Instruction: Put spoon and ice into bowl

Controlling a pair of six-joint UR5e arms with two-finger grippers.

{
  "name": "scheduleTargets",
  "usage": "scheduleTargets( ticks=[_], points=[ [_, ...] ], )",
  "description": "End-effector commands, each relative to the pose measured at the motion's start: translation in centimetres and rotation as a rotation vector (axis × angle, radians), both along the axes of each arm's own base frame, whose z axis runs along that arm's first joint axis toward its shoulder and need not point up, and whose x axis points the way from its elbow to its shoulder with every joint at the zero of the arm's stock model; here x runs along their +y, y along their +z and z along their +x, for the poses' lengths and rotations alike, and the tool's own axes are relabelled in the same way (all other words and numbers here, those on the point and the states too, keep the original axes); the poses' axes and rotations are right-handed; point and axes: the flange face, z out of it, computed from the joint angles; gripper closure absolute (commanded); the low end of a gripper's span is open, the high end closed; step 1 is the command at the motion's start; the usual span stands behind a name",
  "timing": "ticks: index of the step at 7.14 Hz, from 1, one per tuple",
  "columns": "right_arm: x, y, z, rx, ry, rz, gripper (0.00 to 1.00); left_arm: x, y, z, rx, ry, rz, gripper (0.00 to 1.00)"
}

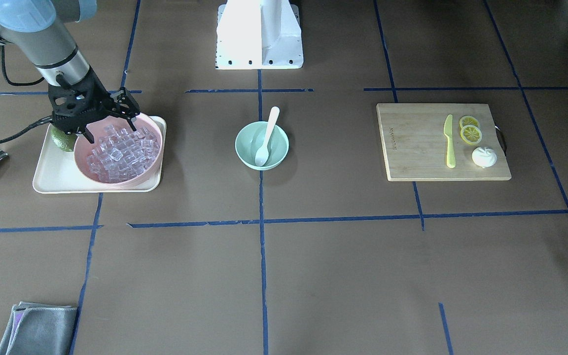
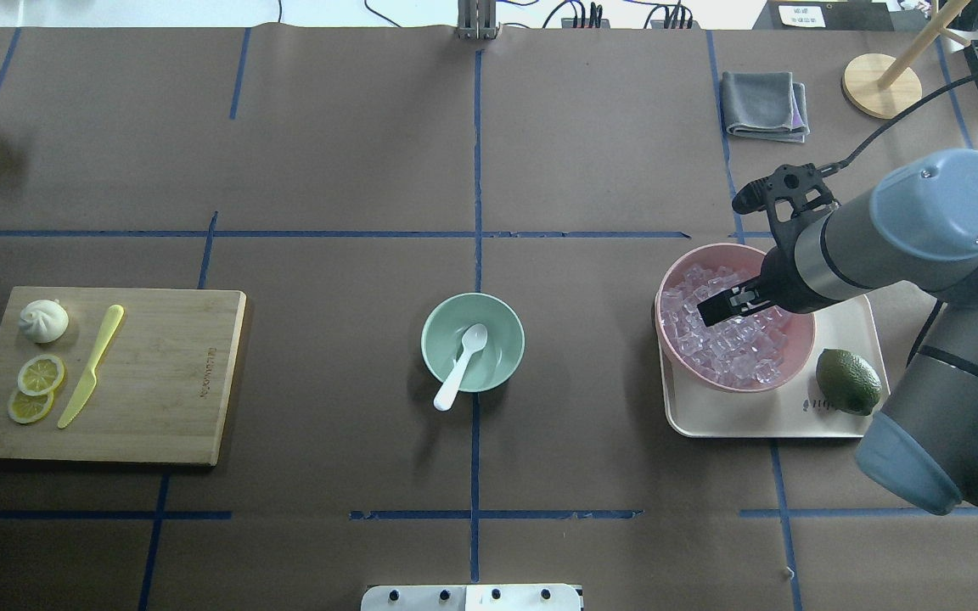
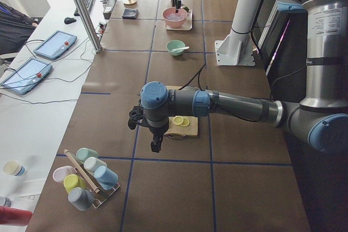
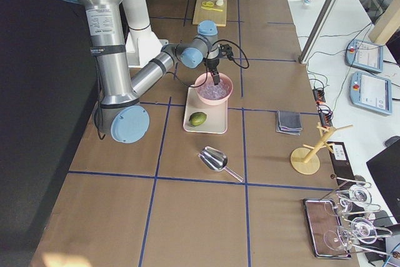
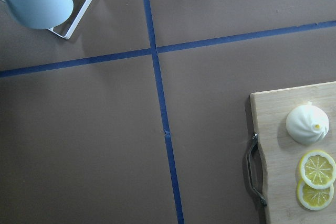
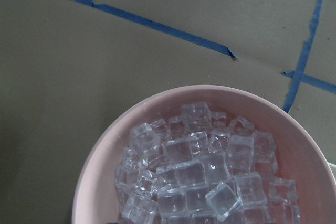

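The white spoon (image 1: 267,134) lies in the mint-green bowl (image 1: 244,148) at the table's middle, scoop inside, handle over the rim; both also show in the overhead view, the spoon (image 2: 463,361) and the bowl (image 2: 434,335). The ice (image 1: 119,154) fills the larger pink bowl (image 1: 152,129). My right gripper (image 1: 111,129) is open and empty just above the ice, over the pink bowl's robot-side part (image 2: 714,312). The right wrist view looks down on the ice (image 6: 199,171). My left gripper (image 3: 155,144) hangs past the cutting board's end; it is empty, but I cannot tell whether it is open.
The pink bowl sits on a cream tray (image 1: 52,172) with a lime (image 2: 847,382). A cutting board (image 2: 166,382) carries a yellow-green knife (image 2: 92,367), lemon slices (image 2: 35,386) and a bun (image 2: 43,321). A metal scoop (image 4: 215,159), a grey cloth (image 2: 762,103) and a cup rack (image 3: 87,177) stand nearby.
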Motion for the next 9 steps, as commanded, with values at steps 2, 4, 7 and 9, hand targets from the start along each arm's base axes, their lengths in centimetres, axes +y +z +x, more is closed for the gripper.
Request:
scheduleTargets(
  ticks=[2, 4, 7, 9],
  points=[
    [-0.9, 1.2, 0.1, 0.096, -0.26, 0.298, 0.07, 0.7, 0.3, -0.1, 0.0, -0.002, -0.007, 0.0],
    [-1.8, 3.9, -1.3, 0.135, -0.294, 0.281, 0.11, 0.8, 0.3, -0.1, 0.0, -0.001, -0.006, 0.0],
    [-1.9, 4.1, -1.7, 0.133, -0.299, 0.273, 0.23, 1.1, 0.5, -0.1, 0.0, -0.001, -0.011, 0.0],
    [-1.9, 4.3, -2.0, 0.138, -0.303, 0.265, 0.29, 1.1, 0.5, -0.1, 0.0, -0.001, -0.011, 0.0]
  ],
)
